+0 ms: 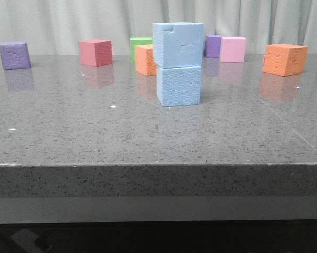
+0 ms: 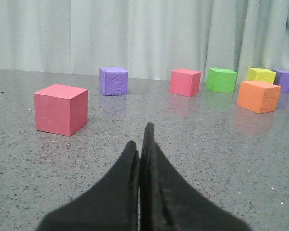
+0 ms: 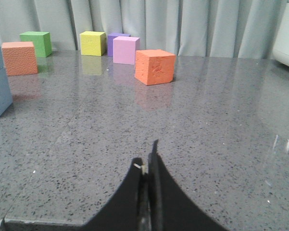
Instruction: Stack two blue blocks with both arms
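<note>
- We see the two blue blocks already stacked: the upper blue block sits on the lower blue block, slightly offset away from the pink cube.
- The stack stands just in front of the small orange cube, which serves as our landmark.
- Our left gripper has its fingers pressed together, holding nothing; the stack is absent from its view.
- Our right gripper is likewise closed and empty, well apart from the stack, whose edge shows at the side of its view.
- We judge the stacking done; the right arm seems nearer should the offset need correcting.
</note>
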Controlling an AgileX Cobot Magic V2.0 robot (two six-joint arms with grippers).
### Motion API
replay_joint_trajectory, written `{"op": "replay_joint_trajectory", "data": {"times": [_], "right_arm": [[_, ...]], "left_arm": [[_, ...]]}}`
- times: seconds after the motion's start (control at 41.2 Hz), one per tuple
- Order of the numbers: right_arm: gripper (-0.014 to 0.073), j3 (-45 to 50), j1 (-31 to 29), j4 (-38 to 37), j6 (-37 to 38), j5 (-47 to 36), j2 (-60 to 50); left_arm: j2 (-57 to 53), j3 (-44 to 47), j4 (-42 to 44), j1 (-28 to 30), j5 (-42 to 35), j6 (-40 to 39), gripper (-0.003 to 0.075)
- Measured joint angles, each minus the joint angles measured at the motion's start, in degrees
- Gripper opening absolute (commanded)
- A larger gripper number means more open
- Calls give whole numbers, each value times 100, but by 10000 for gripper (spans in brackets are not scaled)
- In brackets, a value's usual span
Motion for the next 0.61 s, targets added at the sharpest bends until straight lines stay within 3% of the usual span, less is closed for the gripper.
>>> {"op": "replay_joint_trajectory", "data": {"times": [0.607], "right_arm": [[-122, 0, -102, -22, 9, -22, 0]], "left_arm": [[0, 0, 0, 0, 0, 0, -20]]}}
